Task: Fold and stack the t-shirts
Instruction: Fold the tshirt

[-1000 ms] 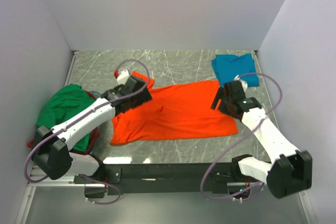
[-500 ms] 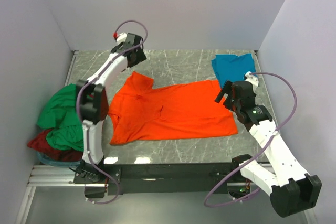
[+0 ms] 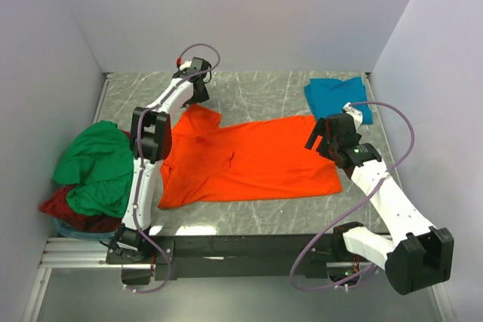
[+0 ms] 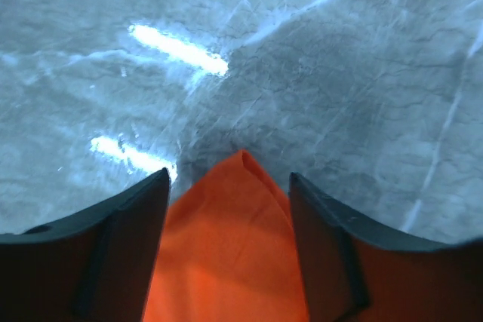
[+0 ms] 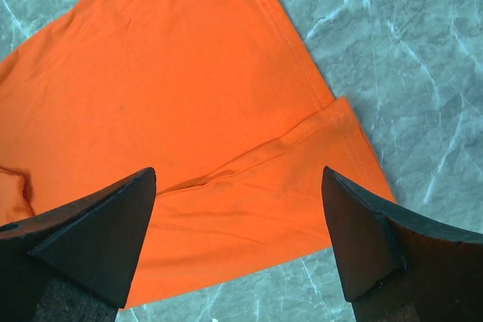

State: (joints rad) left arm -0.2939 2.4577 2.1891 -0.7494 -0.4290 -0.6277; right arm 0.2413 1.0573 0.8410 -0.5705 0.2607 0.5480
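Orange shirt lies spread across the middle of the table, mostly flat, one sleeve tip pointing to the far left; teal shirt sits folded at the far right corner; green shirt is heaped at the left edge over the dark red shirt.

Left gripper hangs over that sleeve tip, jaws spread, with only the orange point between the fingers and nothing pinched; right gripper hovers over the far right corner of the orange shirt, jaws wide apart above the hem, also holding nothing.

Risks, as I judge them:
- left jaws would close on very little cloth, so the tip may slip out on the lift;
- the right corner shows two layers at the hem, and a shallow pinch may take the top one only;
- if one side lifts and the other fails, the fold goes askew and wrinkles;
- the teal shirt lies just beyond the right gripper, and a wide swing could drag it.

Containers: no clear bin or box; a dark curved edge under the heap might be a basin rim, too hidden to tell.
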